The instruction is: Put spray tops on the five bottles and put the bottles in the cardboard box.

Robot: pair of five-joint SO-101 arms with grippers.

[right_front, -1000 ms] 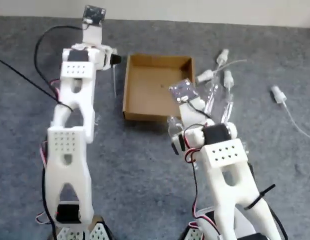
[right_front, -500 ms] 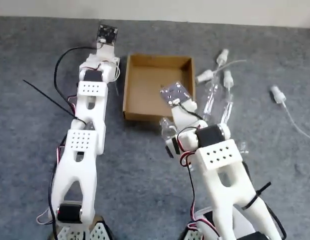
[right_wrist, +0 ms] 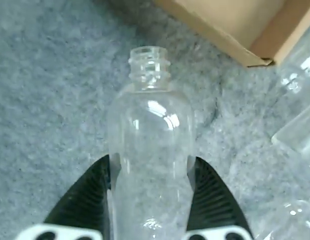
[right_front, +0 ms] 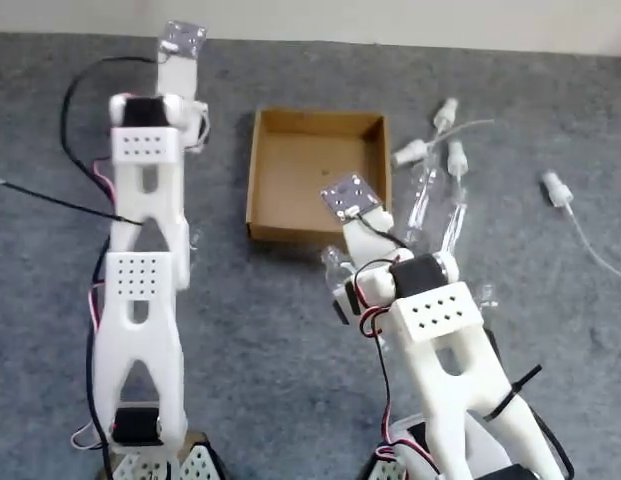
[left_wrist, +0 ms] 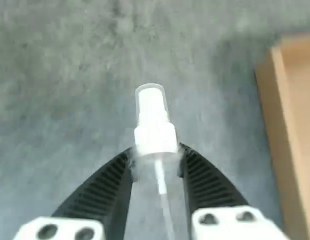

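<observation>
Two white plastic arms (right_front: pixel 142 345) are showing dotted hole grids, trailing black cables (right_front: pixel 50 196) and red wires (right_front: pixel 374 312); black ribbed fingers (left_wrist: pixel 111 186) are sprouting from white screw-holed mounts (left_wrist: pixel 62 230).

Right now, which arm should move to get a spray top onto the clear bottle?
Probably left: the left tool grips the white plastic spray top, free over the grey carpet. The right tool holds the clear plastic bottle, neck open, and can just steady it.
</observation>
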